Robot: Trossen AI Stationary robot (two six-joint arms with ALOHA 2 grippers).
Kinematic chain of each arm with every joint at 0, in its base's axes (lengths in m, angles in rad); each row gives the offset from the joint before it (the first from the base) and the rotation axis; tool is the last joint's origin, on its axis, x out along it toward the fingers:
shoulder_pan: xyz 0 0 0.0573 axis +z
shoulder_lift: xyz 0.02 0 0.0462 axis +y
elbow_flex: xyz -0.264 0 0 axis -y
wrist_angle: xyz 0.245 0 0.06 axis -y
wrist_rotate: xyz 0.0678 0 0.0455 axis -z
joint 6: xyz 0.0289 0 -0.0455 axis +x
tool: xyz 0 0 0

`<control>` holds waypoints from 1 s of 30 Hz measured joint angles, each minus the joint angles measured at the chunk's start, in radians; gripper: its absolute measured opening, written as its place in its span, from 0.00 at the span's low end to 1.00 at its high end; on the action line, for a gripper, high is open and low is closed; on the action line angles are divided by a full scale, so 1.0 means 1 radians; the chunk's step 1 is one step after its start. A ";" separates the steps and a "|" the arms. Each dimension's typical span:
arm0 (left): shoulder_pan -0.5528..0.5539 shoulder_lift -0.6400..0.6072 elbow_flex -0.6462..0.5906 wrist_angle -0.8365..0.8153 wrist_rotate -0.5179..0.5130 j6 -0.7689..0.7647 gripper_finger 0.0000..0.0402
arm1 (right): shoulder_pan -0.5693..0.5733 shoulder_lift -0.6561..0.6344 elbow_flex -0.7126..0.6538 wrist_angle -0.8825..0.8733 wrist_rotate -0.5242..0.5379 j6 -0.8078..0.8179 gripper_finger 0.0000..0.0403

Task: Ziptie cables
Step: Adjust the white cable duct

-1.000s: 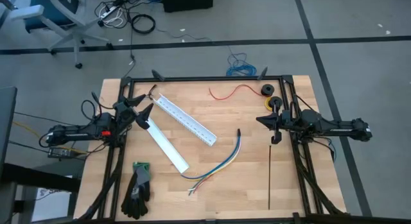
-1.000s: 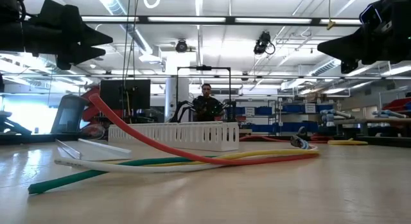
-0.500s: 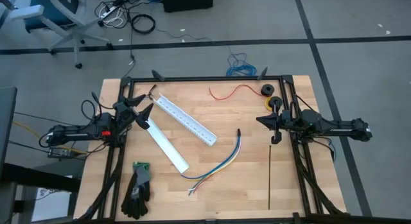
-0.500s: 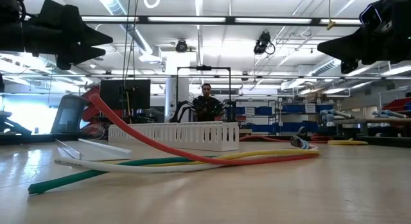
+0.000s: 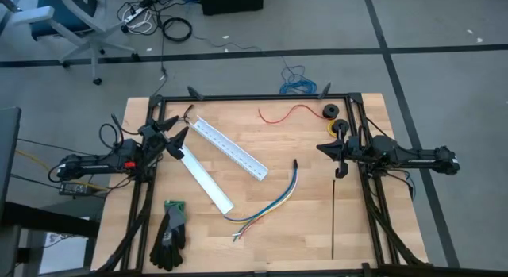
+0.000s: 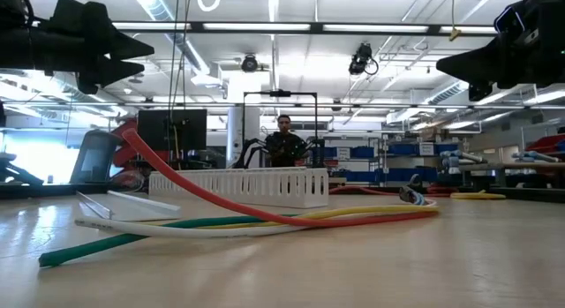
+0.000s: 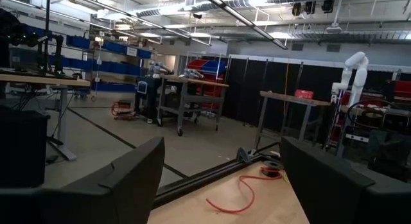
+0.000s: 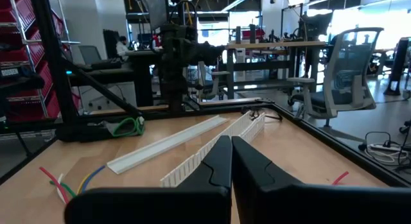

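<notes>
At frame left, left gripper (image 5: 181, 140): hovers over the left edge of the light wooden table (image 5: 357, 229), jaws spread wide, holding nothing; in its own wrist view the two dark fingers (image 7: 131, 176) stand far apart.
Lower left, glove: a black work glove with a green cuff (image 5: 169, 233) lies flat near the table's bottom-left corner.
Left of centre, channel: a long white slotted plastic channel (image 5: 230, 150) lies diagonally, with a plain white cover strip (image 5: 205, 180) just beside it, its upper end close to the left gripper.
Centre, the cables (image 5: 266, 205): a loose bundle of thin yellow, green, blue and white wires, dark-sleeved at its upper end, lies in a gentle curve on bare wood below and right of the channel.
Upper centre, red wire: a single thin red wire (image 5: 290, 112) curls near the far edge.
Right, black strip: a long thin black strip (image 5: 333, 221), possibly a ziptie, lies straight near the right edge.
Frame right, right gripper (image 5: 321, 148): held over the right edge, fingers pressed fully together, empty.
Change: none; over the last second both arms and every item sit exactly as they did.
Meaning: my judgement is that the task has not begun, with no wire gathered or tied.
Cables versus grippers: well apart from both, between them and lower in the frame, slightly nearer the right gripper; neither touches them.
</notes>
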 joint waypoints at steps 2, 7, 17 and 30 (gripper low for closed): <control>0.000 0.000 0.000 0.000 0.000 0.000 0.80 | 0.000 0.000 0.000 0.000 0.000 0.000 0.00; 0.000 0.000 0.000 0.000 0.000 0.000 0.80 | 0.000 0.000 0.000 0.000 0.000 0.000 0.00; 0.000 0.000 0.000 0.037 0.007 -0.006 0.80 | 0.000 0.000 0.000 0.000 0.000 0.000 0.00; 0.000 0.282 0.021 0.112 0.193 -0.059 0.58 | 0.000 0.000 0.000 0.000 0.000 0.000 0.00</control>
